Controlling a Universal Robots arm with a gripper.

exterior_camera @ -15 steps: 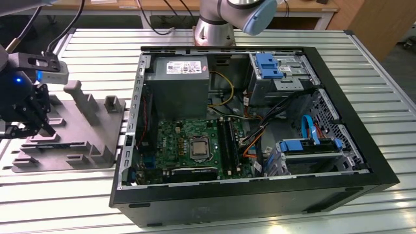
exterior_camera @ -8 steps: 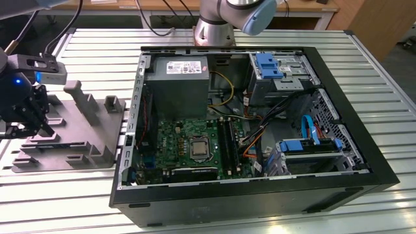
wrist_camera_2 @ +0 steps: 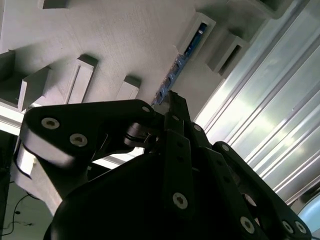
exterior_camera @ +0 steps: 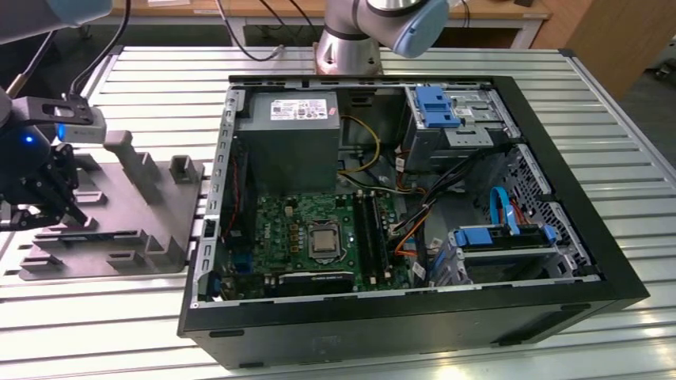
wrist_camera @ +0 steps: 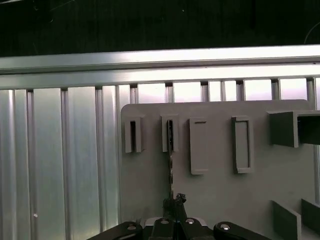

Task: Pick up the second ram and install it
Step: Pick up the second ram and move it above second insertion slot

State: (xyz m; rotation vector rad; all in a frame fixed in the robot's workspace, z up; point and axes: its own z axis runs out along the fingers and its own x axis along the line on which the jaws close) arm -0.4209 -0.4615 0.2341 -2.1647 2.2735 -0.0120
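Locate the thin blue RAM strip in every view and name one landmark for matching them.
Exterior view: I cannot pick it out on the grey slotted fixture plate at that view's left.
First wrist view: the thin blue RAM strip, edge-on, runs from a raised slot block to the black hand.
Second wrist view: its blue face sits in a slot block just beyond the hand.
Shared landmark: the fixture plate.

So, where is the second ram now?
The second ram stands on edge in the grey holder plate, at the exterior view's left of the computer case, by the gripper.
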